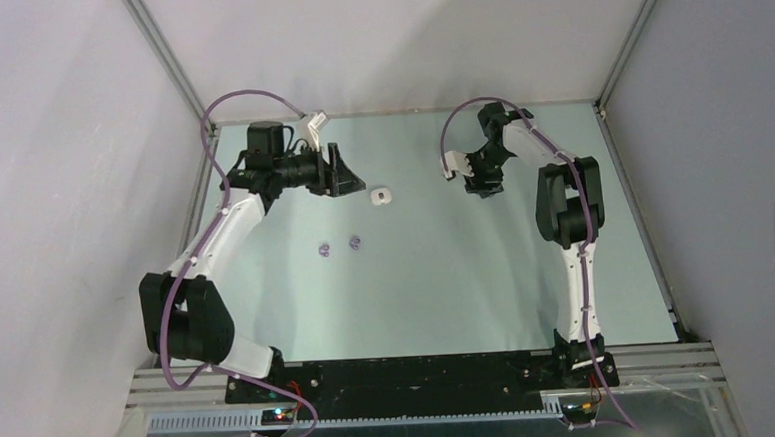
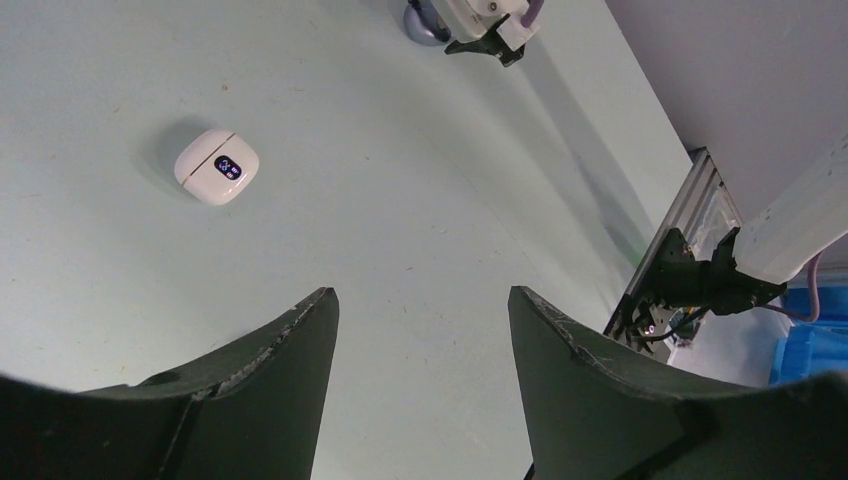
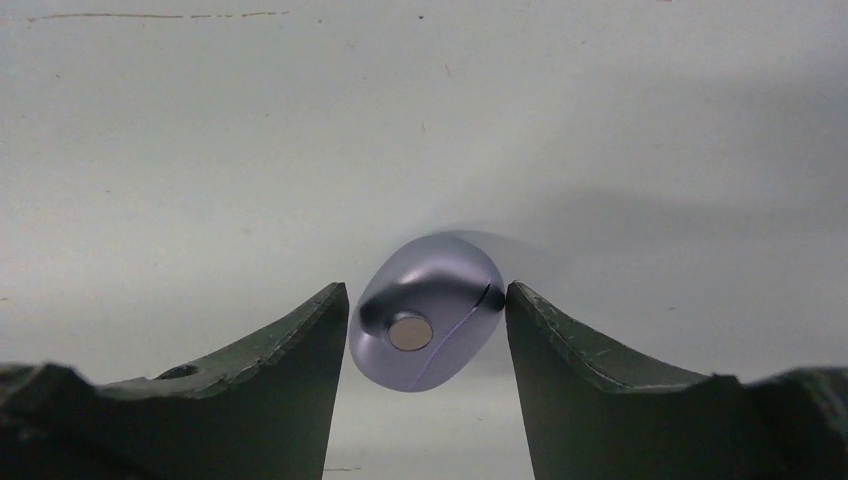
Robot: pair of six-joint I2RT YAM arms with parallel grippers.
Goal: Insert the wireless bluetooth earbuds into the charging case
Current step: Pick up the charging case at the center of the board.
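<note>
- Earbuds (image 1: pixel 323 249) are lying loose on the table; my left gripper (image 2: pixel 420 292) is hanging with jaws apart, empty;
- right gripper (image 3: pixel 425 288) is bracketing the purple case (image 3: pixel 440 265); I cannot tell if it is clamped; I'm wanting it centred, then squeezed gently.

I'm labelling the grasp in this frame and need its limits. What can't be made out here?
- Right wrist: the purple case is blurred; whether the fingers touch it is unclear.
- Top view: the right gripper covers that case.
- Top view: the two purple earbuds are too small to show orientation.
- White earbuds: seen in no view; the white case looks shut.
</note>
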